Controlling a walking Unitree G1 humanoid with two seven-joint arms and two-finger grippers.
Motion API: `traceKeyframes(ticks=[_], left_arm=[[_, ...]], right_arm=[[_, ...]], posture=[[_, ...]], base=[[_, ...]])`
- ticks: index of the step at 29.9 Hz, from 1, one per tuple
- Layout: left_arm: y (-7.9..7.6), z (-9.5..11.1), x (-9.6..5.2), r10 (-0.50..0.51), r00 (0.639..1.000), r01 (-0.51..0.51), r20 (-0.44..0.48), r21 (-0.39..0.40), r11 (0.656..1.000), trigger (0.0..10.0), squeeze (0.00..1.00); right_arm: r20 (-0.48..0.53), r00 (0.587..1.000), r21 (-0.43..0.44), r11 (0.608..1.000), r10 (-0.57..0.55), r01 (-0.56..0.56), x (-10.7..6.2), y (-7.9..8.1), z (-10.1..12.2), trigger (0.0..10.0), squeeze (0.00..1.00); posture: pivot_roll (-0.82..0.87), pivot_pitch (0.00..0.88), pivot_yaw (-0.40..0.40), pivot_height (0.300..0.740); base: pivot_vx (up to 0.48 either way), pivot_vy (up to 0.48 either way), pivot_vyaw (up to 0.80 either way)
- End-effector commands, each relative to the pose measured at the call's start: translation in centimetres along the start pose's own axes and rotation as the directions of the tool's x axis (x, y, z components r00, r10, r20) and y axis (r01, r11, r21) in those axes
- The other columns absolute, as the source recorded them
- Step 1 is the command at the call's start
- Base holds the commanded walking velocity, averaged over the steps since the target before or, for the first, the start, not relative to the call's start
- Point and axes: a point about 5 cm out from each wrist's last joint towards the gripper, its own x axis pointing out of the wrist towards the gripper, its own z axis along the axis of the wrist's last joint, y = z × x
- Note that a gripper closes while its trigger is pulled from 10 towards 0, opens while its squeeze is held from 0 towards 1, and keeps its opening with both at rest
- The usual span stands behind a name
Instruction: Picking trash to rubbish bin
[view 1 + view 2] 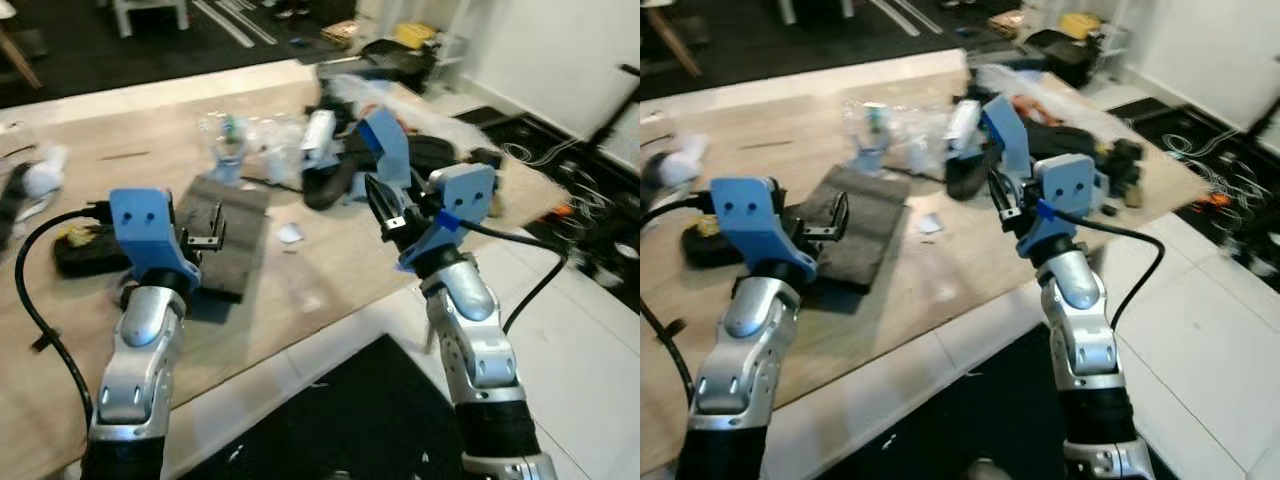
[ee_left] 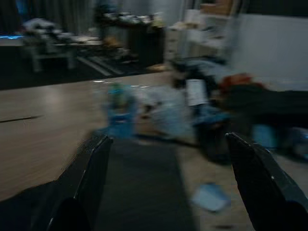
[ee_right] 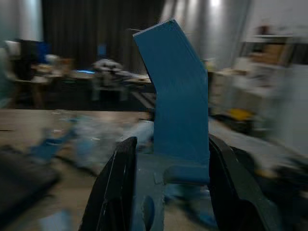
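Observation:
My right gripper [image 1: 386, 205] is raised above the wooden table's [image 1: 330, 290] front right part and is shut on a bent blue plastic piece, which sticks up between its fingers [image 3: 118, 192]. My left gripper [image 1: 205, 232] hovers open low over a dark grey cloth [image 1: 225, 225], with nothing between its fingers [image 2: 91, 173]. Trash lies further back on the table: a clear plastic bottle with blue inside [image 1: 228, 150], crumpled clear plastic [image 1: 278, 140], a white can-like item [image 1: 318, 130] and a small white paper scrap [image 1: 290, 233].
A black heap [image 1: 430, 155] and cluttered bags fill the table's far right corner. A dark tray with something yellow [image 1: 80, 240] and a white crumpled wad [image 1: 42, 175] lie at the left. White tiled floor with cables [image 1: 560, 180] is to the right, and a black mat [image 1: 360, 420] lies below.

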Motion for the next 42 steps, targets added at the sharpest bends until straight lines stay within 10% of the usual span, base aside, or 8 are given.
traceKeyframes(ticks=[1, 32, 42], left_arm=[[-0.1, -0.4, -0.2, -0.005, 1.0, 0.005, -0.017, 0.002, 1.0, 10.0, 0.0], [0.2, -1.7, -0.4, -0.027, 0.998, 0.029, -0.05, 0.029, 0.999, 10.0, 0.0], [-0.6, -2.2, 0.9, -0.135, 0.988, 0.138, -0.076, 0.04, 0.99, 10.0, 0.0]], right_arm=[[0.002, 1.0, 0.0, 1.0, -0.001, 0.001, -0.1, 0.1, 0.0, 10.0, 0.0], [-0.061, 0.997, 0.024, 0.999, 0.04, -0.039, -0.8, 1.4, -2.1, 10.0, 0.0], [-0.082, 0.997, 0.01, 1.0, -0.004, 0.005, -1.8, 0.9, -3.3, 10.0, 0.0]], posture=[[0.01, 0.113, -0.071, 0.74], [0.03, 0.064, -0.072, 0.74], [0.04, 0.067, 0.064, 0.74]], base=[[0.0, 0.0, -0.8], [0.0, 0.0, -0.8], [0.0, 0.0, -0.8]])
